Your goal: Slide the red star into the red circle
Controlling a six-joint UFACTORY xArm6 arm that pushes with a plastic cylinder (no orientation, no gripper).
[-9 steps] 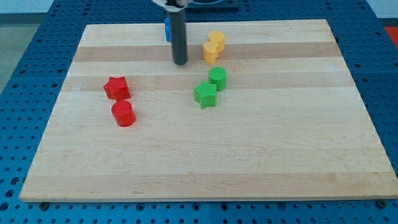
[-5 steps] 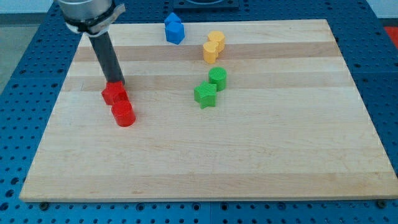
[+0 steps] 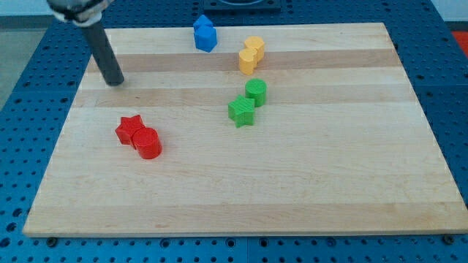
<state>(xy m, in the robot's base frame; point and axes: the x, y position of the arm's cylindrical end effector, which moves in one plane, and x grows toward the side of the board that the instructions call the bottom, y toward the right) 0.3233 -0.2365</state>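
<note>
Stood clear with tip (image 3: 115, 82) on the desk (image 3: 307, 183), tool a bare rod grasping nothing, since red star (image 3: 130, 130) below it already touched red circle (image 3: 148, 143), probably finishing the task.

light: bright, even | shadows: soft, short | focus: sharp | glare: none

The dark rod (image 3: 102, 55) ran out of the frame at the upper left, so the arm above it was cut off. The two blue blocks (image 3: 205, 33) at top centre overlapped, their shapes unclear. The two yellow blocks (image 3: 251, 54) likewise merged. The red cylinder block (image 3: 148, 143) covered part of the red star block (image 3: 129, 130).
</note>
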